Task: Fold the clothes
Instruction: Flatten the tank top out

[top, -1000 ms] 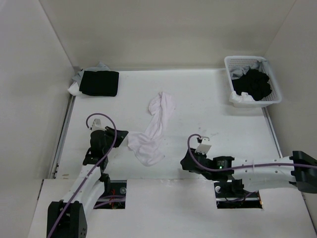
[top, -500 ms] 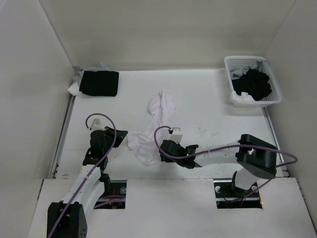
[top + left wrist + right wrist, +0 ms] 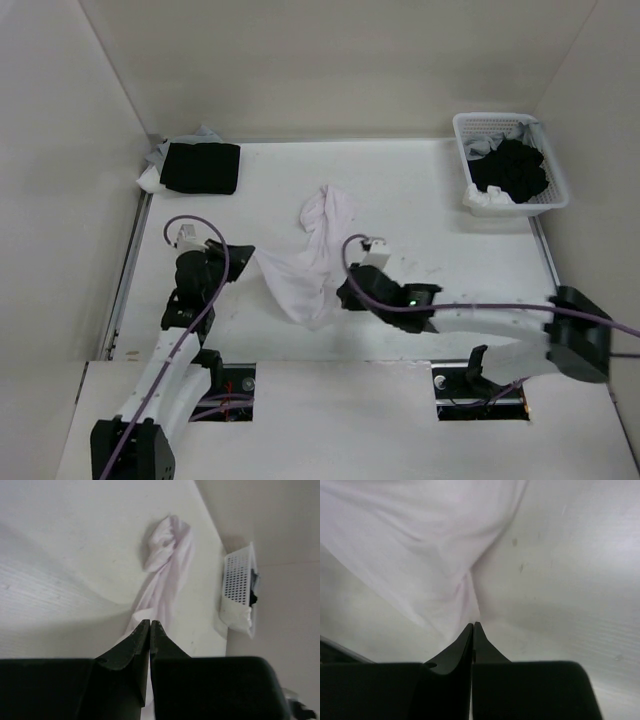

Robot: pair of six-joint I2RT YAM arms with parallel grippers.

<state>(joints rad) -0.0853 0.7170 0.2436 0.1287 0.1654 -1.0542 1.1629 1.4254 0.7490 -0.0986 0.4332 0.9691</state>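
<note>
Honestly, barely started: left fingers (image 3: 141, 641) and right fingers (image 3: 465, 641) are each pinched shut on the white garment (image 3: 305, 280), stretched between them over the bench (image 3: 450, 220), not folded yet.

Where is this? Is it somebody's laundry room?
Probably a robot test booth, not a home: plain panels wall a white table, where the left gripper and right gripper pinch a white garment.

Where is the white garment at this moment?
In the top view the white garment lies mid-table, its near end stretched between the left fingers and the right fingers, left of the basket.
</note>
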